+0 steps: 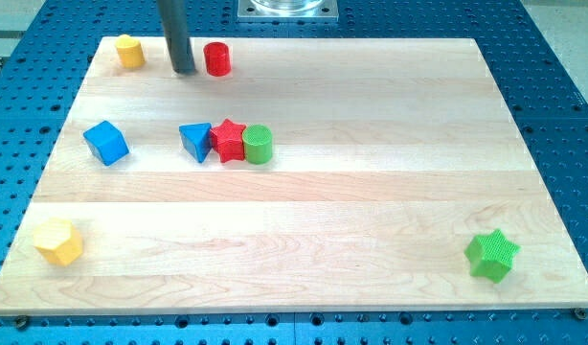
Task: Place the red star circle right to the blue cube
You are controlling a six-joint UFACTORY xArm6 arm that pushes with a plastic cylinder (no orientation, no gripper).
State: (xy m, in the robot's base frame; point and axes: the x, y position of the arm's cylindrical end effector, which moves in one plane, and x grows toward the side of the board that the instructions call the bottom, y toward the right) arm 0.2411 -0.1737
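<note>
The red star (228, 140) lies left of the board's middle, touching a blue triangular block (194, 141) on its left and a green cylinder (259, 145) on its right. The blue cube (105, 143) sits further to the view's left, apart from them. A red cylinder (216, 58) stands near the top edge. My tip (183, 70) is just left of the red cylinder, close to it, and well above the star in the view.
A yellow cylinder (129, 51) stands at the top left corner. A yellow hexagonal block (58, 241) lies at the bottom left. A green star (491, 255) lies at the bottom right. The wooden board (371, 192) rests on a blue perforated table.
</note>
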